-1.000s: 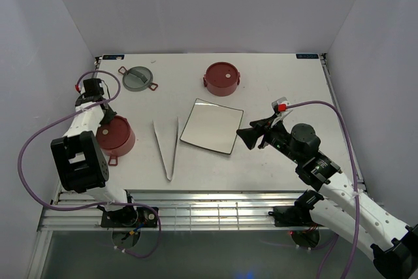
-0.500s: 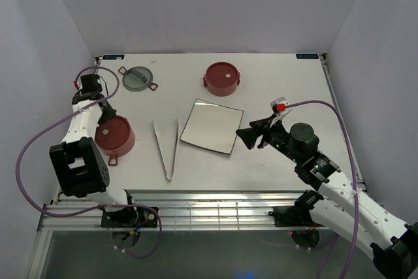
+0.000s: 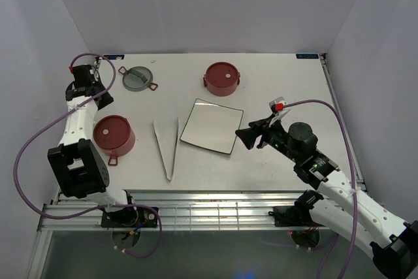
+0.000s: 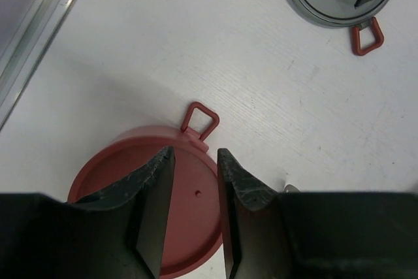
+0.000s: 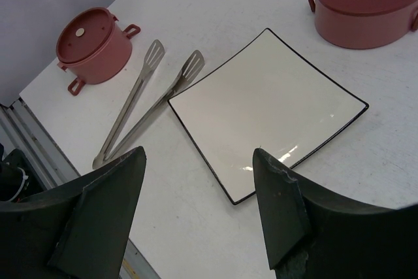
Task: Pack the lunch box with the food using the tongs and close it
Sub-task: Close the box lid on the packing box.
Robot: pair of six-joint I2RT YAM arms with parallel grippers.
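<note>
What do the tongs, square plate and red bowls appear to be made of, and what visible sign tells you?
Tongs: probably metal, silvery brushed sheen. Square plate: glossy white, perhaps ceramic or melamine; bright reflection near one corner. Red bowls: matte, likely plastic outside; no glare.

Count on table right now: two red bowls, each lidded, near-left bowl (image 3: 114, 134) and far bowl (image 3: 222, 78). One grey-green lid (image 3: 137, 78). One pair of tongs (image 3: 168, 148). One square plate (image 3: 210, 125).
</note>
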